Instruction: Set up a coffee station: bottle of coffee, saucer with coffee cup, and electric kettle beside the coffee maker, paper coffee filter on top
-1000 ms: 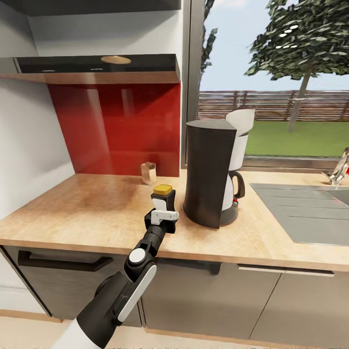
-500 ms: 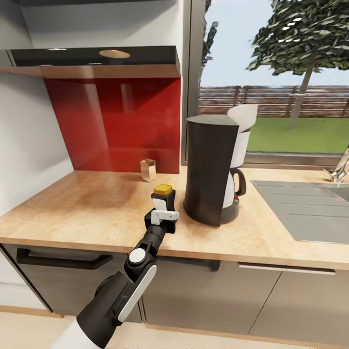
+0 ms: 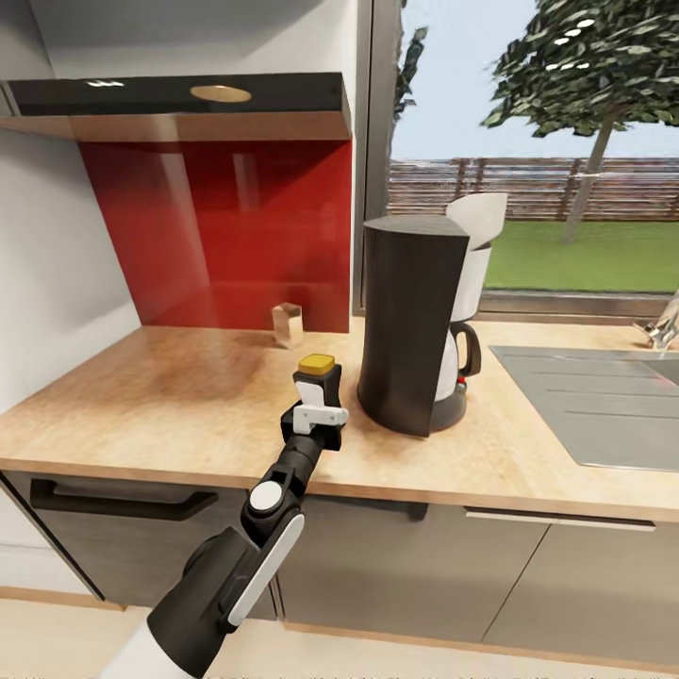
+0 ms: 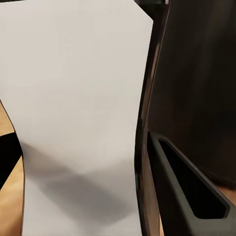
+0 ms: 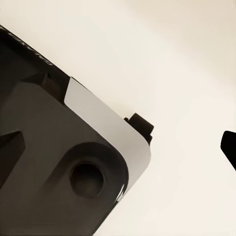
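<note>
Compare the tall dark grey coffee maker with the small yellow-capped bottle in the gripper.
The coffee maker stands far taller than the bottle of coffee. The maker is topped by a white paper filter, the bottle by a yellow cap. The maker stands free; the left gripper clasps the bottle. Both are over the light wood countertop.

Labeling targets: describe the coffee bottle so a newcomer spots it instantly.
On the light wood countertop, find the tall dark grey coffee maker. Just to its left stands the bottle of coffee, gripped by the left gripper; its yellow cap sets it apart from the brown piece near the red panel.
</note>
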Controlling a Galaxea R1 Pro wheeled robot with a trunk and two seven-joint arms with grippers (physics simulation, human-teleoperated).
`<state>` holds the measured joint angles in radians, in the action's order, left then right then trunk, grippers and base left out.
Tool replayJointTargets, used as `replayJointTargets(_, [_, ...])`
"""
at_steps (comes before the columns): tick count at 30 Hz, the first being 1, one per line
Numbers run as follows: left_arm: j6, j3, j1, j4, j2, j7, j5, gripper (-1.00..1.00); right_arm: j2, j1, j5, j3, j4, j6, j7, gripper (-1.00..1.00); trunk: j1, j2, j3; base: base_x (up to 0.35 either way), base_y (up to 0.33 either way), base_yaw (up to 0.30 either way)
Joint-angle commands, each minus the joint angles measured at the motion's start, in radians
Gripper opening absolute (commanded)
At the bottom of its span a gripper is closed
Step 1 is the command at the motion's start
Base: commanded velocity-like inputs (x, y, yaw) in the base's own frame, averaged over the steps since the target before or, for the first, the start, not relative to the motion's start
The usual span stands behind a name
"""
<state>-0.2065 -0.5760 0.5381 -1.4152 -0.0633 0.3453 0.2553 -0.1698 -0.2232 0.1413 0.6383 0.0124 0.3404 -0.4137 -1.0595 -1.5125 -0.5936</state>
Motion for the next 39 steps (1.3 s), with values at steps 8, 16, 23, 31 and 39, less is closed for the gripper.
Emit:
replayJointTargets(8, [-0.004,-0.002,0.000,0.024,0.000,0.006,0.015,-1.00,0.000,-0.001,0.011,0.007,0.001,0.003,-0.005,1.00,0.000,0.000,-0.004,0.000,0.000,0.000])
replayJointTargets(16, [-0.004,-0.002,0.000,0.024,0.000,0.006,0.015,1.00,0.000,-0.001,0.011,0.007,0.001,0.003,-0.005,1.00,0.000,0.000,-0.004,0.000,0.000,0.000])
replayJointTargets(23, [-0.004,-0.002,0.000,0.024,0.000,0.006,0.015,1.00,0.000,-0.001,0.011,0.007,0.001,0.003,-0.005,1.00,0.000,0.000,-0.004,0.000,0.000,0.000])
replayJointTargets(31, [-0.004,-0.002,0.001,0.024,0.001,0.005,0.015,1.00,0.000,-0.001,0.011,0.007,0.001,0.003,-0.005,1.00,0.000,0.000,-0.004,0.000,0.000,0.000])
replayJointTargets(39, [-0.004,-0.002,0.000,0.024,0.000,0.005,0.015,1.00,0.000,-0.001,0.011,0.007,0.001,0.003,-0.005,1.00,0.000,0.000,-0.004,0.000,0.000,0.000])
